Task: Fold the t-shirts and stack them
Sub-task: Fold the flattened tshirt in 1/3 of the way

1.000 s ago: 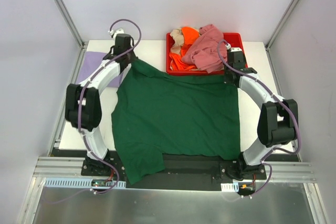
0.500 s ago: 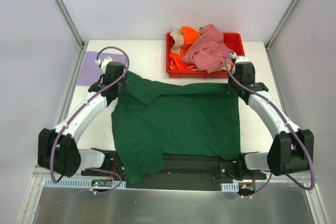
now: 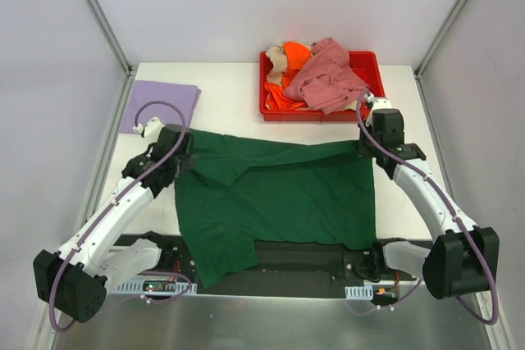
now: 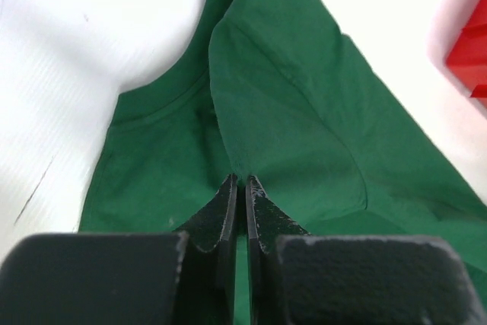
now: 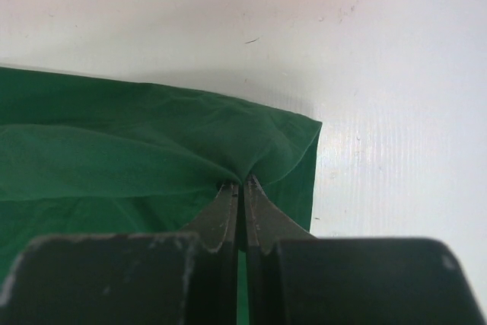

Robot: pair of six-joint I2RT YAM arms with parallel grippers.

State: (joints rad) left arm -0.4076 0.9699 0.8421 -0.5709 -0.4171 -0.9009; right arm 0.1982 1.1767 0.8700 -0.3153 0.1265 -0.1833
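White worktop (image 3: 238,92) carries the dark green t-shirt (image 3: 279,194), spread between my arms. My left tool (image 4: 237,180) is clenched on a pinch of cloth near its collar. My right tool (image 5: 238,182) grips its far right corner. A lavender t-shirt (image 3: 160,104) lies folded at the far left. A pink t-shirt (image 3: 324,79), orange t-shirt (image 3: 295,55) and beige t-shirt (image 3: 277,60) are heaped in the red tray (image 3: 367,61).

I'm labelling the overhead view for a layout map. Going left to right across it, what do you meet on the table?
lavender t-shirt → left hand → dark green t-shirt → right hand. The red tray is left out: it lies farther back, over the same span as the green shirt.
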